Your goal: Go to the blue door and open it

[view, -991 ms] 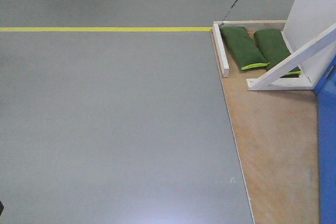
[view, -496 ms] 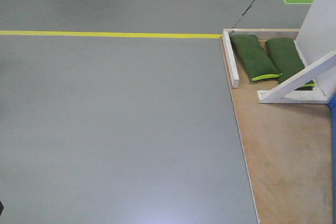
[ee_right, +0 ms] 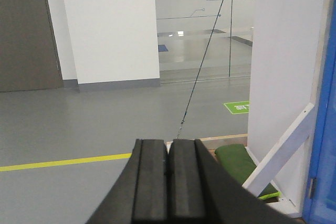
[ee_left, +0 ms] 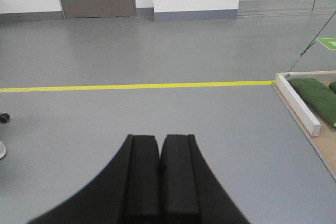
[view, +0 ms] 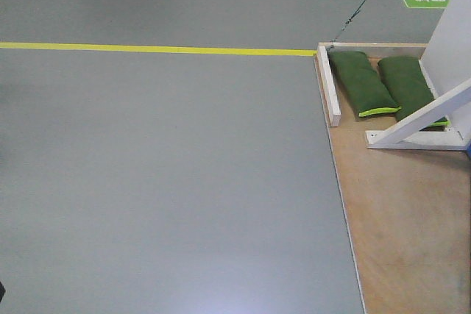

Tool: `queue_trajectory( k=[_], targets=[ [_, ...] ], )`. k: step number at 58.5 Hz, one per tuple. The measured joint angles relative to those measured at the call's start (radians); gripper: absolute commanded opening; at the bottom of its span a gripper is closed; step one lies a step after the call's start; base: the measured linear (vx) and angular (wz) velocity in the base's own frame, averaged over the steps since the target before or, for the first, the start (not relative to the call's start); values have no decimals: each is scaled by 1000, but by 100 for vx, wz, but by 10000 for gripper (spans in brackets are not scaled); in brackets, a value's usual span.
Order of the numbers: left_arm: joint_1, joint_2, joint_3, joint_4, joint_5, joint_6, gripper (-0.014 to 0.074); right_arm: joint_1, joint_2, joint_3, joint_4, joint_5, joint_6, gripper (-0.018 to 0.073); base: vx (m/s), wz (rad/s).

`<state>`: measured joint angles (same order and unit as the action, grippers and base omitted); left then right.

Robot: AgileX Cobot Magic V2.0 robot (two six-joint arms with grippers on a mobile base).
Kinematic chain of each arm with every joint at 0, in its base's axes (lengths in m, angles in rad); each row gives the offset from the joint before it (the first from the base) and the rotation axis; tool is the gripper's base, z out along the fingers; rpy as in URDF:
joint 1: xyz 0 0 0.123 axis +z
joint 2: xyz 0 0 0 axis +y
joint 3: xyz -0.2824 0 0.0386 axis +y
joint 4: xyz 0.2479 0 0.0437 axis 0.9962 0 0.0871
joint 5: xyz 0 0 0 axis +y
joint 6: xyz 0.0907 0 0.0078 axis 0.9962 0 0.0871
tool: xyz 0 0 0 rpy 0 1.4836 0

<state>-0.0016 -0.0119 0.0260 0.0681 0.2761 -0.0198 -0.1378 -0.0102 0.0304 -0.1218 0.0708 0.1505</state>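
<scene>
The blue door (ee_right: 327, 145) shows only as a strip at the right edge of the right wrist view, beside a white slanted brace (ee_right: 281, 148) and green sandbags (view: 362, 82). The left gripper (ee_left: 159, 145) and right gripper (ee_right: 168, 150) are each pressed closed, holding nothing, above the grey floor (ee_left: 105, 121).

Your left gripper (ee_left: 159, 142) and right gripper (ee_right: 168, 148) look alike: matte black, two flat rectangular fingers (ee_left: 144, 177) each, outer flanks flaring wide toward the base.
</scene>
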Motion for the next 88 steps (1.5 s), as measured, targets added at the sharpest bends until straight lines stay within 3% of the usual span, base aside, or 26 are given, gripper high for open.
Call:
queue_trajectory(
  k=[16, 21, 31, 44, 58, 79, 88],
  targets=[
    [0, 0, 0, 0, 0, 0, 73, 0, 0, 0, 5, 6, 0, 12, 0, 0],
    [0, 0, 0, 0, 0, 0, 73, 0, 0, -29, 42, 70, 0, 12, 0, 0],
    [0, 0, 0, 0, 0, 0, 73, 0, 99, -276, 88, 200, 0, 12, 0, 0],
    [0, 0, 0, 0, 0, 0, 73, 0, 424, -666, 91, 218, 0, 12, 0, 0],
    [0, 0, 0, 0, 0, 0, 73, 0, 698, -969, 91, 155, 0, 12, 0, 0],
    [0, 0, 0, 0, 0, 0, 73, 0, 857, -999, 91, 8, 0, 12, 0, 0],
    [0, 0, 0, 0, 0, 0, 73, -54, 903, -1047, 62, -86, -2, 12, 0, 0]
  ],
)
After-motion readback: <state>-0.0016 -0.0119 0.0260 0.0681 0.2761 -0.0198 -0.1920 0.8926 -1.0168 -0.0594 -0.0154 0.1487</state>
